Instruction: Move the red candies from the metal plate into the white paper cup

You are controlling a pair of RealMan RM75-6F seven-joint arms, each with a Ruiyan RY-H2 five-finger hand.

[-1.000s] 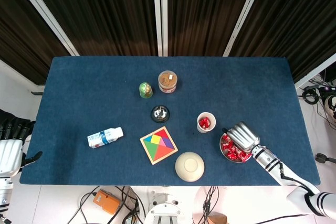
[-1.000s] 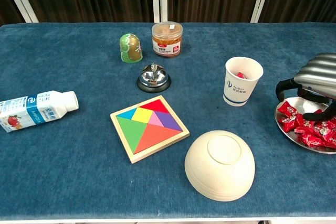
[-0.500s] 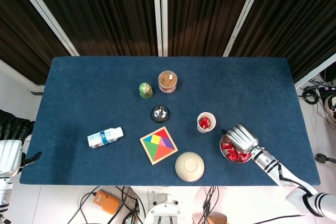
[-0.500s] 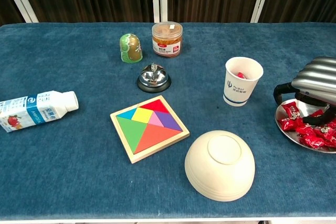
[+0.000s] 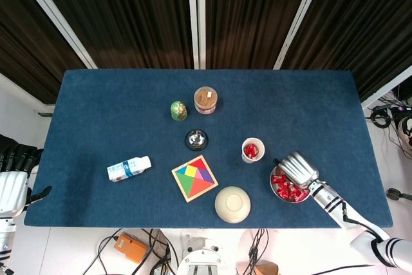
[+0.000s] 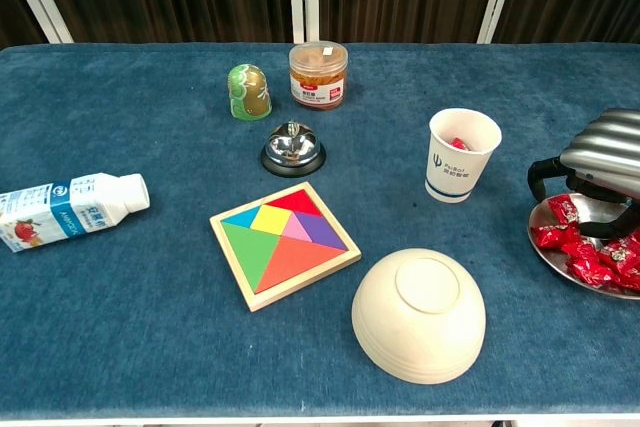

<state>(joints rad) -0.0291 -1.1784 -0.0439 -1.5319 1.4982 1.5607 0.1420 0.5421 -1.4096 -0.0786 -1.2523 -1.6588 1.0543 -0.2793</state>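
Change: since a second ago we see the right hand staying in place beside the white paper cup, over the metal plate; nothing else on the bench has shifted.
Right hand: it hangs low over the plate, dark fingers curled down among the wrappers; we cannot tell whether they pinch a candy or close on nothing.
Left hand: the left hand rests off the bench edge, far from the cup, fingers apart and holding nothing.
Red candies: most of the red candies lie heaped on the plate just beside the cup, and at least one red candy is already inside the cup.
Handling: we judge each candy light, small and firm inside a crinkly foil wrapper, likely slippery and quick to slide on the metal; a pinch across the body or on a twisted wrapper end looks best.
Cup: thin paper, light and easy to tip, so we would drop candies from above without touching its rim.
Writing: the cup carries a dark blue logo with small letters too fine for us to read; the milk bottle far from the cup bears blue print we cannot make out with certainty.
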